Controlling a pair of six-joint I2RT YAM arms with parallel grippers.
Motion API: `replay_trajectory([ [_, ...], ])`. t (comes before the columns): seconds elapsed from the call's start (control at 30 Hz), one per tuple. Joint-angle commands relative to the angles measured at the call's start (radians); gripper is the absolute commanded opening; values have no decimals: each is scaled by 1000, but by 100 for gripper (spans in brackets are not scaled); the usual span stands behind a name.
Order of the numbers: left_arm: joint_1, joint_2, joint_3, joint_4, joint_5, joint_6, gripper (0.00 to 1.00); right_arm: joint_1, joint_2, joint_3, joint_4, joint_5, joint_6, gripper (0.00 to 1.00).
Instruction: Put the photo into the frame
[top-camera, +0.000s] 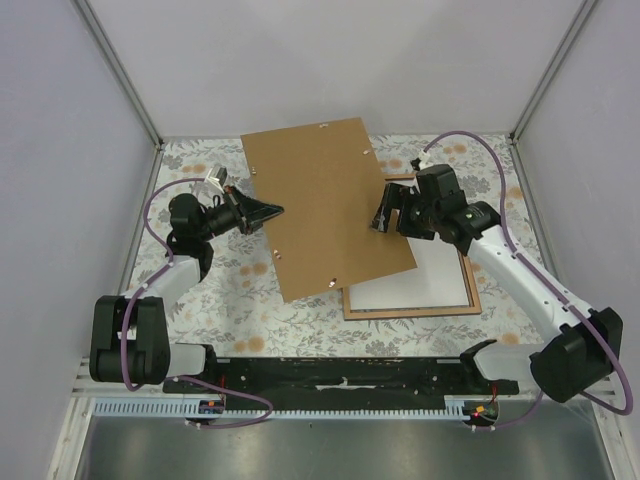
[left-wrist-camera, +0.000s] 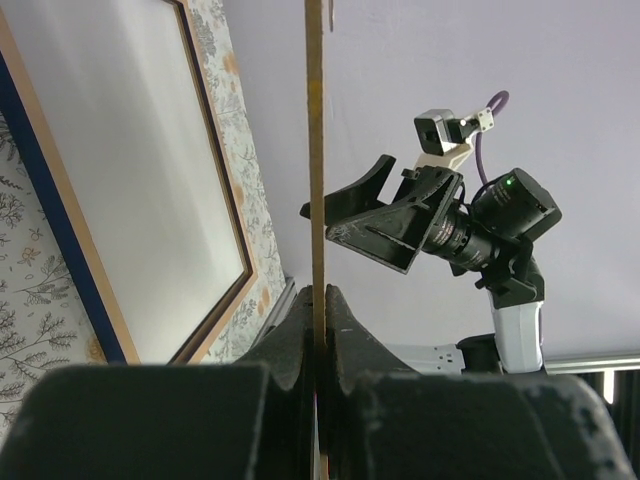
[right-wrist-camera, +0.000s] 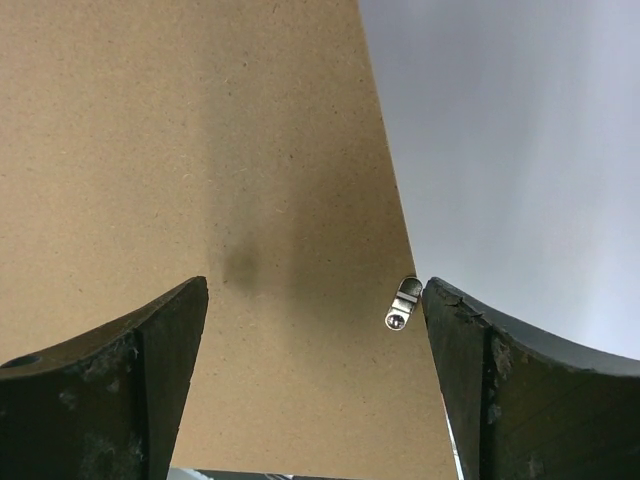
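Observation:
The frame (top-camera: 472, 303) lies flat on the table at right, light wood edge up, with a dark blue side (left-wrist-camera: 62, 235) showing in the left wrist view. A white sheet (top-camera: 432, 277) fills it and looks like the photo's plain reverse; no printed side shows. My left gripper (top-camera: 274, 212) is shut on the left edge of the brown backing panel (top-camera: 325, 205), holding it raised and tilted over the frame's left part. The left wrist view has that panel edge-on (left-wrist-camera: 316, 150) between the closed jaws (left-wrist-camera: 318, 305). My right gripper (right-wrist-camera: 315, 330) stands open at the panel's right edge, its fingers (right-wrist-camera: 480, 350) apart.
A small metal turn clip (right-wrist-camera: 402, 305) sits on the panel just beside my right gripper's right finger. A floral cloth (top-camera: 240, 290) covers the table. Grey walls close in the back and both sides.

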Motion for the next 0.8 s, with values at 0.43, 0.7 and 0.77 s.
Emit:
replay_trajectory([
  [0.43, -61, 4, 21, 46, -16, 30, 2, 171, 132, 179, -30, 181, -57, 93],
  [0.7, -61, 13, 29, 56, 3, 16, 2, 180, 114, 127, 54, 155, -134, 92],
  [0.77, -61, 13, 29, 72, 3, 4, 2, 180, 100, 103, 80, 143, -140, 93],
])
